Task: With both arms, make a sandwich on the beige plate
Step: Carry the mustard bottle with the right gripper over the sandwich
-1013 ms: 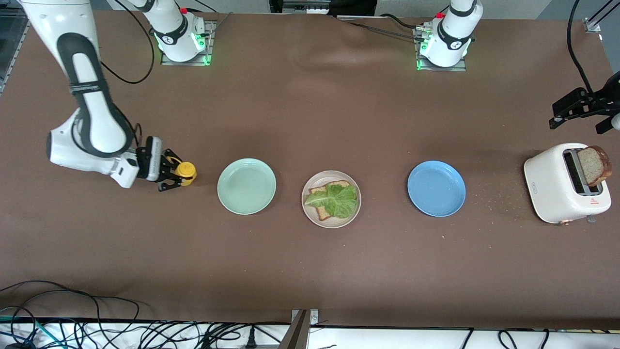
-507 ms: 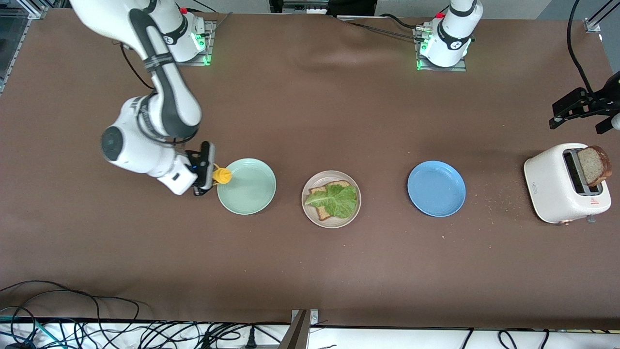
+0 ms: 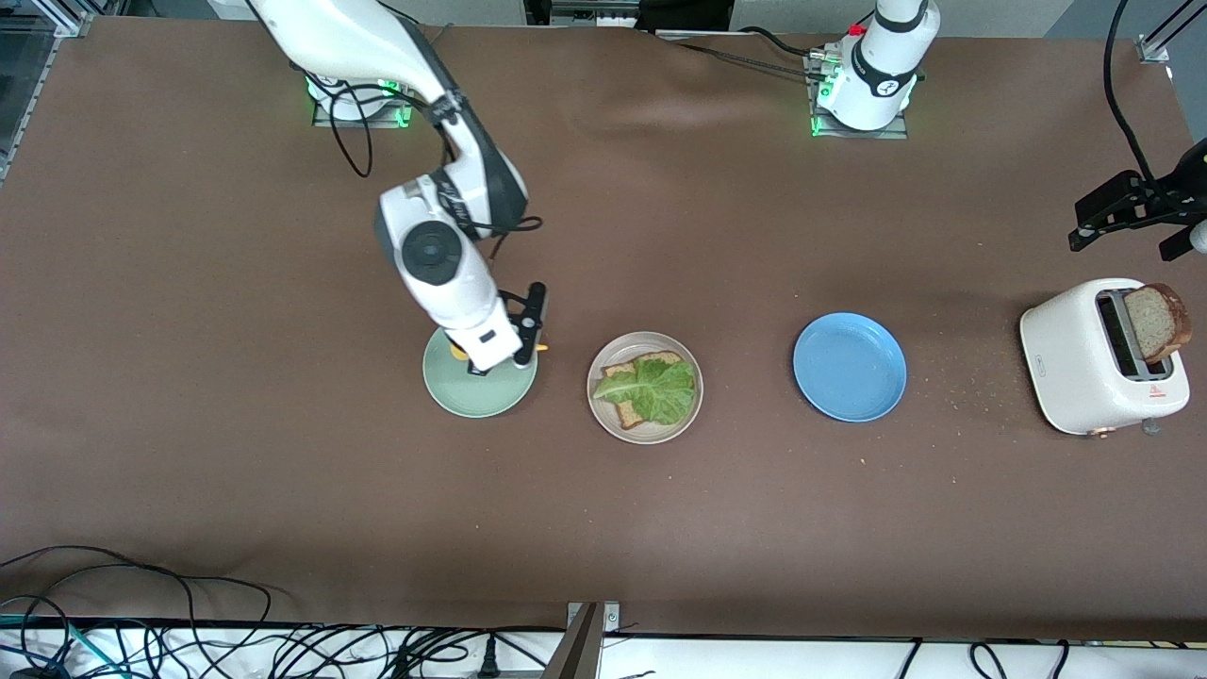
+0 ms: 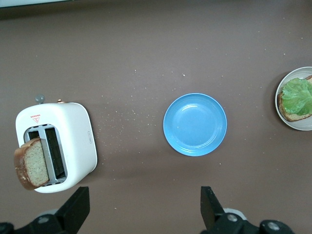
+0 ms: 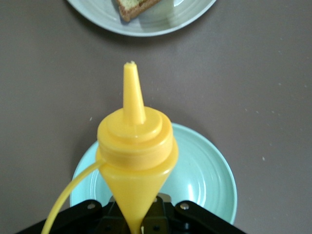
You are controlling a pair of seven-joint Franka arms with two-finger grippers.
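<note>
The beige plate (image 3: 645, 436) carries one bread slice (image 3: 628, 413) topped with a green lettuce leaf (image 3: 657, 389). A second bread slice (image 3: 1156, 321) sticks out of the white toaster (image 3: 1080, 368) at the left arm's end of the table. My right gripper (image 5: 141, 220) is shut on a yellow squeeze bottle (image 5: 136, 146) over the mint green plate (image 3: 471, 398). The bottle's nozzle points toward the beige plate (image 5: 146, 28). My left gripper (image 4: 144, 197) waits open and holds nothing, up over the table by the toaster (image 4: 73, 126).
A blue plate (image 3: 849, 367) lies between the beige plate and the toaster, bare. Crumbs dot the brown table between the blue plate and the toaster. Cables run along the table edge nearest the front camera.
The right arm has swung with the yellow bottle from the right arm's end of the table to over the mint green plate. The left arm has not moved.
</note>
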